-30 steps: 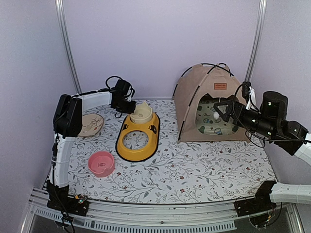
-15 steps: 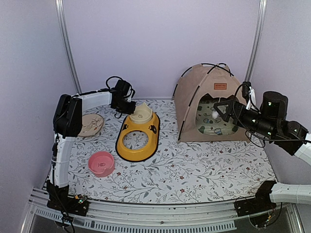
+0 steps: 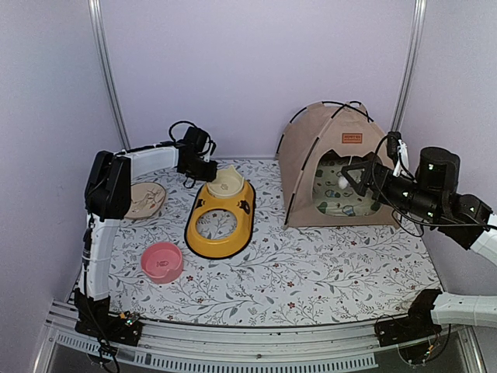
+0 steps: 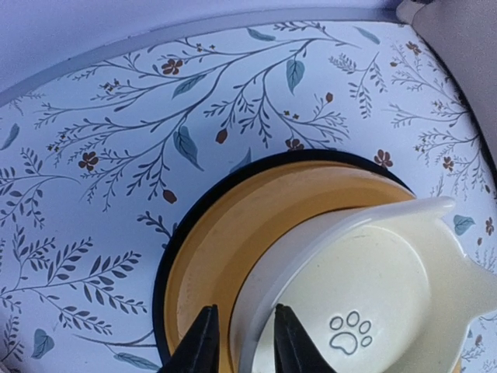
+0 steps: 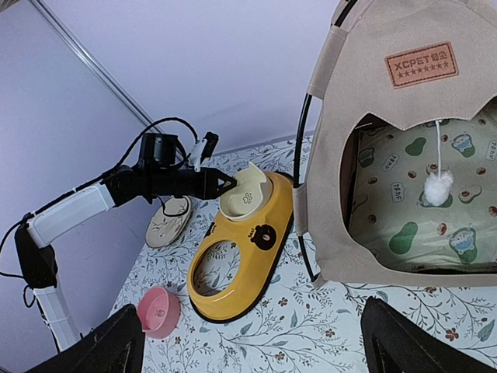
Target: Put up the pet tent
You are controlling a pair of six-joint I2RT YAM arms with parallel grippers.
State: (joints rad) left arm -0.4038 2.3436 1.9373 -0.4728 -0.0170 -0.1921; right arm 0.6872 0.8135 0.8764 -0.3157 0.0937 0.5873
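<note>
The pet tent [image 3: 334, 151] stands upright at the back right, tan with black poles and a brown label [image 5: 422, 64]. A printed mat [image 5: 419, 217] lies inside it and a white pompom [image 5: 439, 185] hangs in its doorway. My right gripper [image 3: 351, 176] hovers open just in front of that doorway; its fingers [image 5: 116, 346] are wide apart and hold nothing. My left gripper [image 4: 245, 342] is slightly open. It straddles the rim of a cream paw-print bowl [image 4: 373, 295], which rests in the far hole of the yellow feeder [image 3: 247, 210].
A pink bowl [image 3: 161, 261] sits at the front left of the floral tablecloth. A beige plate [image 3: 144, 199] lies at the far left, under the left arm. The feeder's near hole [image 5: 219, 268] holds nothing. The tablecloth's back edge [image 4: 155, 43] meets the wall.
My left gripper's jaws have parted from the cream bowl's rim, and the bowl sits a little lower in the feeder. The right arm has not moved.
</note>
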